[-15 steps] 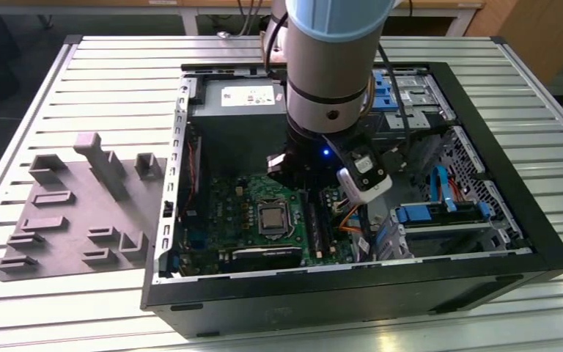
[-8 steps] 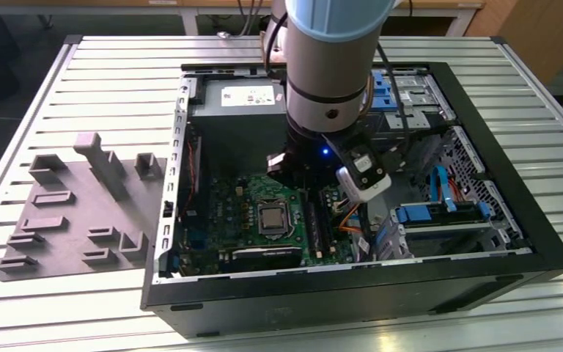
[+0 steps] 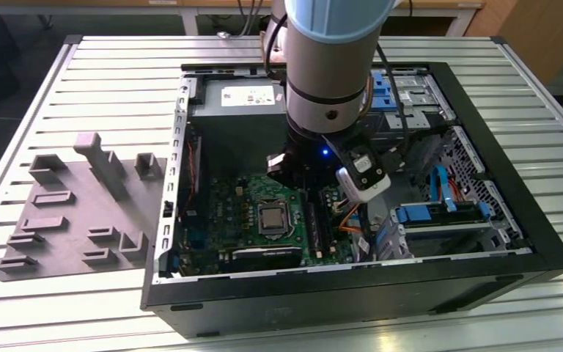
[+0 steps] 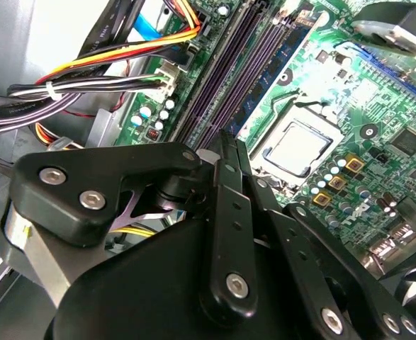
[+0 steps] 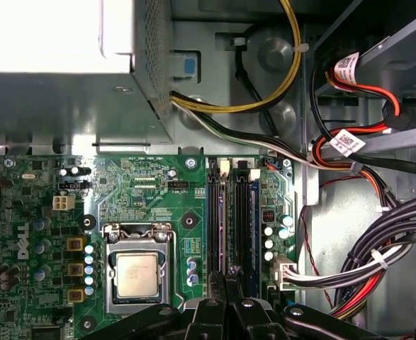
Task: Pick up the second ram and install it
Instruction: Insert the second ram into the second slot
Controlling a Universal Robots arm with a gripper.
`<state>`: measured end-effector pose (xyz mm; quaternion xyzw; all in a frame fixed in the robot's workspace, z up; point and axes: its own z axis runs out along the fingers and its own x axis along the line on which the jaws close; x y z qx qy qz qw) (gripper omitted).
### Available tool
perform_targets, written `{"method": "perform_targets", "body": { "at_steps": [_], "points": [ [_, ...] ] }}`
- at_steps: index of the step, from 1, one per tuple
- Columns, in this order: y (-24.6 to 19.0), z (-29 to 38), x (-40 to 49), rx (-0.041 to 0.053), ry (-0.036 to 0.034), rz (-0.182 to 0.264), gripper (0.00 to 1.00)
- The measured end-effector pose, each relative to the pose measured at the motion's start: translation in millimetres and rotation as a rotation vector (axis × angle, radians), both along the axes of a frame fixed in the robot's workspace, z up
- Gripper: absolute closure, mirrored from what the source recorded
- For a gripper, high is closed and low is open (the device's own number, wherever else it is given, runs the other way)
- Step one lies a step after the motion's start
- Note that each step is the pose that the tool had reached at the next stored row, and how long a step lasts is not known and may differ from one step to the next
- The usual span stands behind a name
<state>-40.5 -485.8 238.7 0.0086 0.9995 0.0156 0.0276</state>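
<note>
Much of the gripper is hidden in the exterior view behind the grey and blue arm and a white wrist unit. It is lowered inside the open black metal computer case. In both wrist views the gripper is cut off by the frame edge, and black linkage bars with silver screws are seen. The fingers are seen pressed together into one narrow bar, tips just over the memory slots. The second ram is hard to separate from the dark slots. It is taken to be the thin dark strip with a purplish sheen standing in the slot bank right below the fingertips, and contact with it cannot be made out. The slot count is unclear because the parallel rails merge. One green motherboard is seen. It carries one square metal processor socket beside the slots. One perforated grey metal power supply box is partly overexposed. Bundled cables in black, red, yellow and white are noted beside the board. One grey plastic tray with raised blocks lies on the ribbed metal table, at the exterior view's left of the case.
</note>
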Motion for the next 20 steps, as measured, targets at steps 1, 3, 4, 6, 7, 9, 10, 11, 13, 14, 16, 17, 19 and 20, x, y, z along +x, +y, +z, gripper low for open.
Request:
{"method": "perform_targets", "body": {
  "at_steps": [1,3,4,6,7,9,10,11,13,14,16,17,19,20],
  "points": [
    [0.1,-0.1,0.0,0.0000,0.0000,0.000,0.89],
    [0.1,-0.5,0.0,0.0000,-0.0001,0.000,0.89],
    [0.1,-0.7,0.0,0.0000,0.0000,0.000,0.89],
    [0.3,-1.2,0.1,0.0000,0.0000,0.000,0.89],
    [0.5,-1.4,0.1,0.0001,-0.0001,0.000,0.89],
    [0.8,-1.9,0.2,0.0000,0.0000,0.000,0.89],
    [1.0,-2.2,0.3,0.0000,0.0000,0.000,0.89],
    [1.3,-2.5,0.4,0.0001,-0.0001,0.000,0.89],
    [2.0,-3.0,0.5,0.0001,-0.0001,0.000,0.89],
    [2.4,-3.2,0.5,0.0001,-0.0001,0.000,0.89],
    [3.4,-3.6,0.5,-0.0001,0.0000,0.000,0.89],
    [3.9,-3.8,0.5,0.0001,-0.0001,0.000,0.89],
    [4.5,-4.3,0.7,0.0002,-0.0001,0.000,0.89],
    [4.6,-4.5,1.2,0.0002,0.0000,0.000,0.89]
  ]
}}
